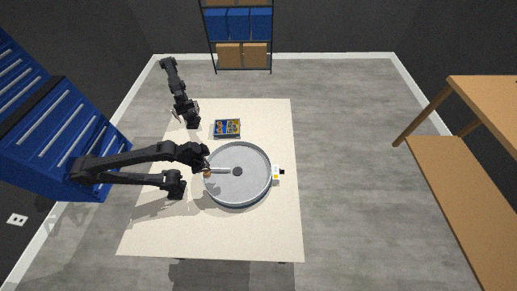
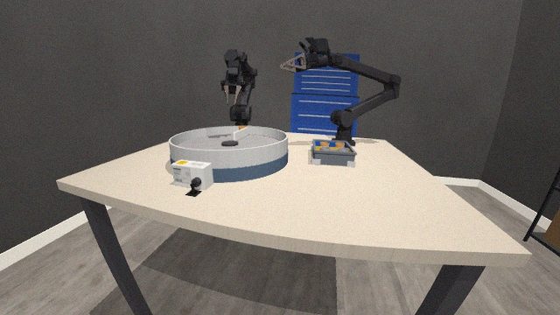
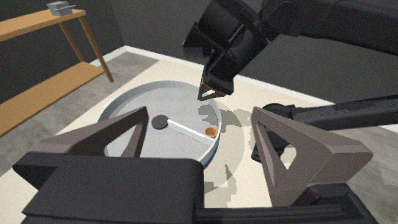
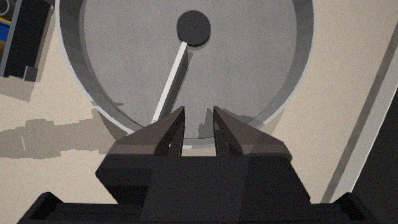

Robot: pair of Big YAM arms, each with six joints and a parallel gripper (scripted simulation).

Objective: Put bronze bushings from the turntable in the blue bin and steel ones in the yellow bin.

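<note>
A bronze bushing [image 1: 207, 174] [image 2: 242, 128] [image 3: 211, 132] stands on the turntable [image 1: 250, 186] [image 3: 180, 100] [image 4: 245, 65] near the rim, beside the white bar; the right wrist view does not show it. My right gripper [image 1: 207, 165] [image 2: 232, 101] [image 4: 198, 111] is above that rim, higher than the bushing, partly open with nothing between its fingers. My left gripper [image 2: 281, 66] is wide open and empty, high up away from the turntable. Two bronze bushings lie in the blue bin [image 1: 224, 127] and several steel ones in the yellow bin [image 1: 237, 121].
The white bar [image 1: 220, 170] [image 4: 168, 85] runs from the dark hub [image 1: 237, 171] [image 4: 193, 27] to the rim. A white box [image 1: 275, 174] [image 2: 192, 172] stands against the turntable's outer side. The grey bin tray [image 2: 333, 157] is near the turntable. The right arm reaches over the rim.
</note>
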